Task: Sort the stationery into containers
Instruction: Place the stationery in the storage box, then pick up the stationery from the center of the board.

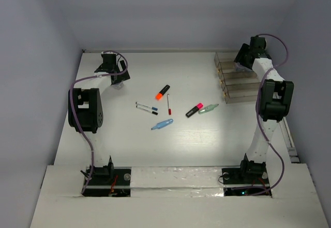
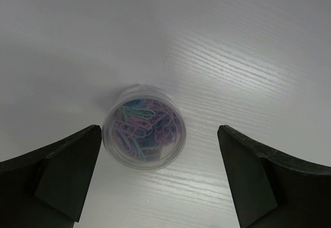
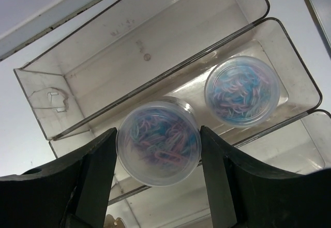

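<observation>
The held pot (image 3: pixel 158 142), a round clear tub of coloured paper clips, sits clamped between the two fingers of the right gripper (image 3: pixel 158 155), each pad pressed to its side. It hangs over the middle compartment of the organiser (image 3: pixel 103 67), and its 6 o'clock edge overlaps the wall toward the next tier; whether it touches the floor cannot be told. A second pot (image 3: pixel 242 91) lies in that same compartment at 2 o'clock from it, apart, close to the long walls on both sides.

In the top view the organiser stands at 2 o'clock on the table (image 1: pixel 207 145), near the far and right edges.

At 10 o'clock on the table the left gripper (image 2: pixel 159 130) stands with its jaws wide apart around a third pot (image 2: pixel 142 134). That pot rests on the tabletop just beside the left finger, well apart from the right finger, with bare wood grain around it.

Mid-table lie the orange-black highlighter (image 1: pixel 163 91), red-capped pen (image 1: pixel 168 104), blue-capped pen (image 1: pixel 147 105), black-capped pen (image 1: pixel 147 110), pink-black highlighter (image 1: pixel 194 109), pale green highlighter (image 1: pixel 208 108) and light blue highlighter (image 1: pixel 162 124), loosely spread, with open table toward 6 o'clock
</observation>
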{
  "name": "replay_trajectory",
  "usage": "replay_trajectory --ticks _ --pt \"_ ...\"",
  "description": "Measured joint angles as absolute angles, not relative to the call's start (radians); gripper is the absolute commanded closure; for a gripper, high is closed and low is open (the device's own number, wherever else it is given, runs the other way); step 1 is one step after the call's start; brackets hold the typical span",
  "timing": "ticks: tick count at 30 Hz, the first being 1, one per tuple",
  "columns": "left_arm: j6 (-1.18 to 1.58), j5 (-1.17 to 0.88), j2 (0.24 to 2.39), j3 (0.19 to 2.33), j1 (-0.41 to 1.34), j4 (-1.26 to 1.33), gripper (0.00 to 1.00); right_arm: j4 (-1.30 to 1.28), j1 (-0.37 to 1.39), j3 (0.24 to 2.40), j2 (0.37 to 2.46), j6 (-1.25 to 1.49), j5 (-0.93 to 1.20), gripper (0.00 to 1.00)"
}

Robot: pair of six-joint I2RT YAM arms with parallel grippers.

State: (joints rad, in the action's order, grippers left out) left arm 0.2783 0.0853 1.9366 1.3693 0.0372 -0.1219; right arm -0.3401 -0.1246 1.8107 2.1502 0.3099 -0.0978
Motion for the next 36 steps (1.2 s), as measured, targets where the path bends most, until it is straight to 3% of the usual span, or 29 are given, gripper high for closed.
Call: replay_trajectory --ticks 1,3,4,5,7,17,18,23,26,27,30,36 --pt "0.278 0.085 1.937 1.369 0.037 -0.121 0.07 -0.340 -0.126 1.810 2.150 0.310 -0.099 0.52" --pt "0.278 0.083 1.937 1.369 0.037 -0.121 0.07 -0.340 -0.126 1.811 2.150 0.310 -0.105 0.38" --pt "0.278 0.081 1.937 1.369 0.037 -0.120 0.07 -0.342 -0.126 1.811 2.150 0.310 -0.111 0.29" --pt "0.278 0.080 1.937 1.369 0.037 -0.120 0.07 -0.345 -0.126 1.811 2.151 0.310 -0.117 0.12" --pt "0.278 0.078 1.937 1.369 0.037 -0.118 0.08 -0.349 -0.127 1.811 2.151 0.309 -0.125 0.01" --pt "0.279 0.063 1.956 1.369 0.037 -0.113 0.19 -0.316 -0.131 1.718 2.045 0.339 -0.070 0.00" --pt "0.279 0.062 1.956 1.369 0.037 -0.113 0.26 -0.306 -0.131 1.683 2.002 0.346 -0.059 0.00" --pt "0.282 0.080 1.956 1.369 0.037 -0.109 0.36 -0.243 -0.115 1.581 1.823 0.364 -0.009 0.00" --pt "0.282 0.098 1.956 1.369 0.039 -0.109 0.54 -0.203 -0.093 1.523 1.752 0.372 0.012 0.00" --pt "0.282 0.106 1.956 1.369 0.042 -0.109 0.69 -0.186 -0.082 1.494 1.731 0.375 0.020 0.00" --pt "0.281 0.123 1.956 1.369 0.051 -0.109 0.81 -0.170 -0.056 1.408 1.679 0.388 0.039 0.00" --pt "0.279 0.154 1.942 1.369 0.121 -0.128 0.83 -0.162 -0.038 1.226 1.543 0.397 0.070 0.00"
